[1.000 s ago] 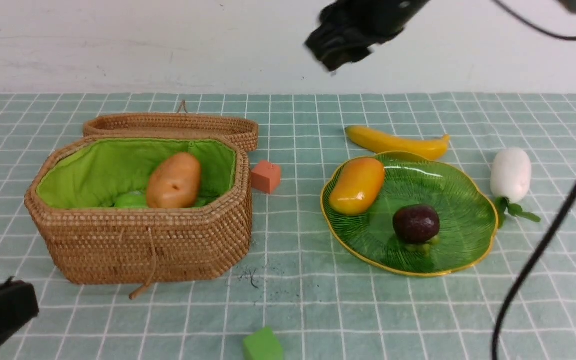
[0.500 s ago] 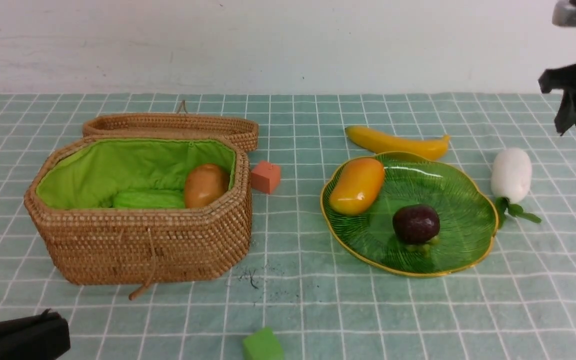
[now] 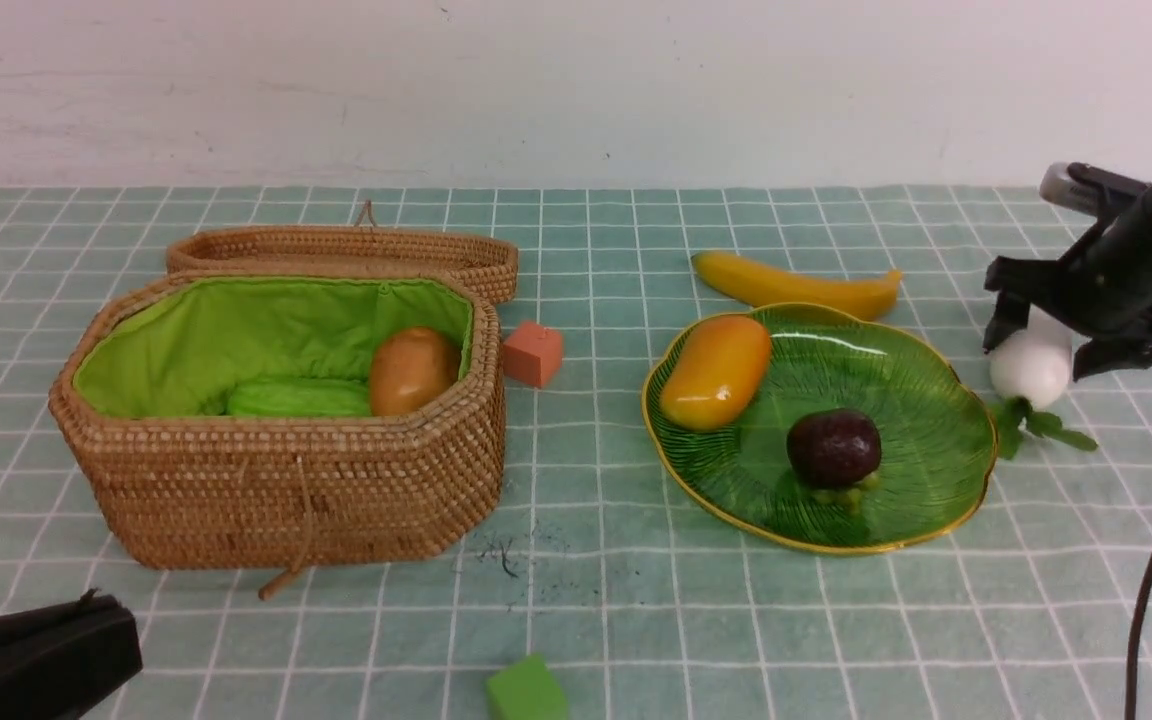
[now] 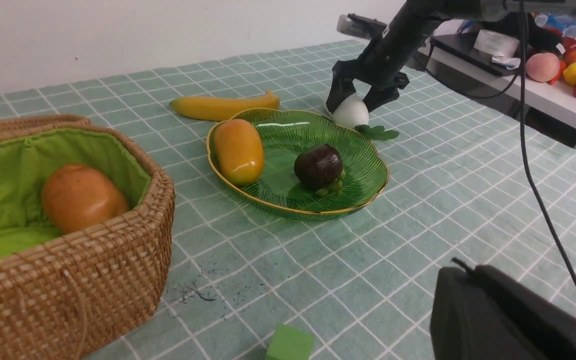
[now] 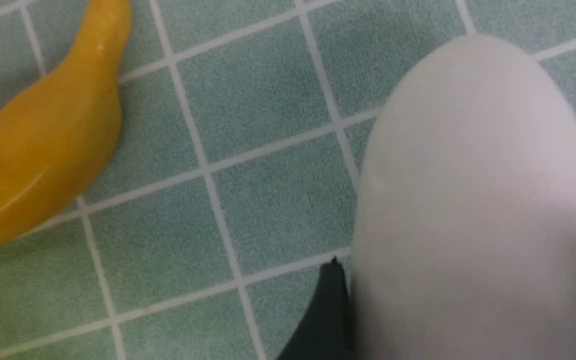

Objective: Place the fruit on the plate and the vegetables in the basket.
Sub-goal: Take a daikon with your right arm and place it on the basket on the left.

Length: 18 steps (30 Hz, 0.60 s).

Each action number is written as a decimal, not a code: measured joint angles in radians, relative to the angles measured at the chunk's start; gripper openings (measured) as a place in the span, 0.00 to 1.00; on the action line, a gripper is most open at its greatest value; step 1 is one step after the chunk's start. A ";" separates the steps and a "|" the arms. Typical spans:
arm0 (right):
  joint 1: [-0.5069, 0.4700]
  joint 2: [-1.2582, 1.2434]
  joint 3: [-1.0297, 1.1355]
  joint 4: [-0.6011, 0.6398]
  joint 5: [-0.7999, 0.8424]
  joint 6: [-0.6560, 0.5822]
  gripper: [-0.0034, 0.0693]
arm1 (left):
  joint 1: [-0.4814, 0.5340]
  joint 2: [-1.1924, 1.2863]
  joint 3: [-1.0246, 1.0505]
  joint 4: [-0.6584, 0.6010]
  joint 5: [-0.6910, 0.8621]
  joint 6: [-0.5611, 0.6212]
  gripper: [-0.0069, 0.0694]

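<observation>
Left hand (image 3: 46, 660) hangs high at the near left corner, just where it was half a second ago, fingers together. On to the basket (image 3: 276, 500), lid flung back: the orange-brown lumpy piece (image 3: 414, 370) lies against its right wall, beside the green ridged pod (image 3: 296, 398). The plate (image 3: 941, 470) carries the mango (image 3: 715, 371) and the mangosteen (image 3: 833, 447). The banana (image 3: 796, 285) lies on the counter (image 3: 596, 570) just behind the rim (not on the plate). Far right, the big change: the right hand (image 3: 1044, 350) has dropped from up high and now straddles the white radish (image 3: 1031, 372), fingers spread either side, radish resting on the counter.
</observation>
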<state>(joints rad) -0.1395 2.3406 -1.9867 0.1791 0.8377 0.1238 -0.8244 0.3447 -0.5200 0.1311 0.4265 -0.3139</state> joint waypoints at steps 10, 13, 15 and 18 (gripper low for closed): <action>0.010 0.013 -0.001 0.012 -0.005 -0.048 0.77 | 0.000 0.000 0.000 -0.002 0.000 0.000 0.07; 0.032 0.013 -0.001 0.019 -0.003 -0.062 0.77 | 0.000 0.000 0.000 0.000 0.000 0.000 0.07; 0.045 0.013 -0.001 0.022 -0.003 -0.066 0.77 | 0.000 0.000 0.000 0.001 0.000 0.000 0.07; 0.056 0.013 -0.002 0.022 -0.002 -0.065 0.77 | 0.000 0.000 0.000 0.001 0.000 0.000 0.07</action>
<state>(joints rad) -0.0830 2.3533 -1.9886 0.2012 0.8356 0.0585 -0.8244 0.3447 -0.5200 0.1323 0.4265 -0.3139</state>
